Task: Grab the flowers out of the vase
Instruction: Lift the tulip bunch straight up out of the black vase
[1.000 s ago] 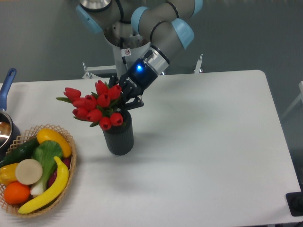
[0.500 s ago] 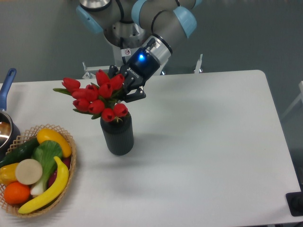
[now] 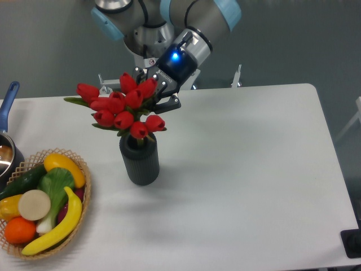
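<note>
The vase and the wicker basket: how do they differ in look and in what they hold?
The vase is dark, ribbed and tall; the wicker basket is pale, woven and shallow. The vase stands near the table's middle; the basket lies at the front left corner. Above the vase are red flowers, with the gripper beside them; the basket holds fruit and vegetables. Both rest on the white table.

I work at a white table (image 3: pixel 242 169) with rounded corners; its top is matte and evenly lit, with only soft, faint shadows on it. Behind it stands a plain grey wall (image 3: pixel 293 39), darker toward the upper left. At the table's far edge sits a pale metal bracket (image 3: pixel 238 76), and a second one (image 3: pixel 104 86) shows further right. At the right edge of the view, a strip of white furniture (image 3: pixel 357 110) is cut off by the frame. In the lower right corner, a small black block (image 3: pixel 352 243) sits beside the table's edge.
</note>
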Available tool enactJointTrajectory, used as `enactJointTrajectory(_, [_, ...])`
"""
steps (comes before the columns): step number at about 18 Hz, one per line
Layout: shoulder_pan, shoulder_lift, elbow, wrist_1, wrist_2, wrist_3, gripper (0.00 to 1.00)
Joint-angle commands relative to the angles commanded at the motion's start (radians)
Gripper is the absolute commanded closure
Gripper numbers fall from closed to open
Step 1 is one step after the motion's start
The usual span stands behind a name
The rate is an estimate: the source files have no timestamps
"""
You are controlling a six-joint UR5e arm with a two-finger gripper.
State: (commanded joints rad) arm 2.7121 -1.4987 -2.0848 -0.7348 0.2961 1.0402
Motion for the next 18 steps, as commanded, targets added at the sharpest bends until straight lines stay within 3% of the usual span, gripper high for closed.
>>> enactJointTrajectory(8, [0.002,-0.008,0.08,0.0,-0.009,-0.144,0.96])
enactJointTrajectory(18, [0.035,-0.009,0.126,0.002,-0.041,-0.184,0.95])
